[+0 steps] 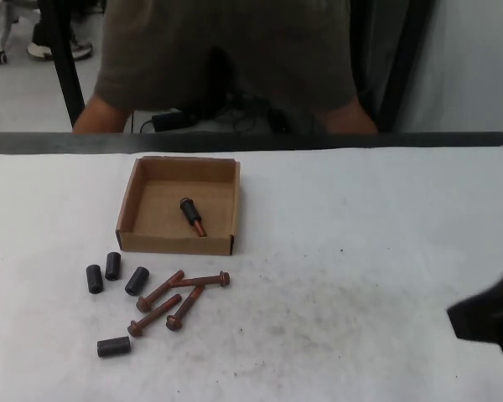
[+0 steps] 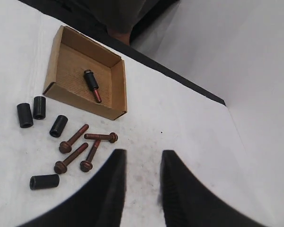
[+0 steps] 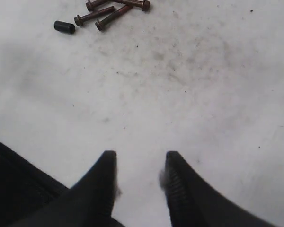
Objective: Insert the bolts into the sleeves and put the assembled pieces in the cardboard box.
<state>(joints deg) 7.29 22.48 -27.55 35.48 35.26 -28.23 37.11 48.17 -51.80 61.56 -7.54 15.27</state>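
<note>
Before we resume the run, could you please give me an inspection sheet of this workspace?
Surface: white bench, smudged with dark marks.
Job's things: cardboard box holding one assembled piece; four loose bolts and four loose sleeves on the bench, on the arms' side of the box.
Clutter: nothing seen.
Grippers: left gripper and right gripper both open, empty, above the bench.
Cables: dark cables beyond the bench's far edge.
Surroundings: black rail along the far edge; grey floor behind.
</note>
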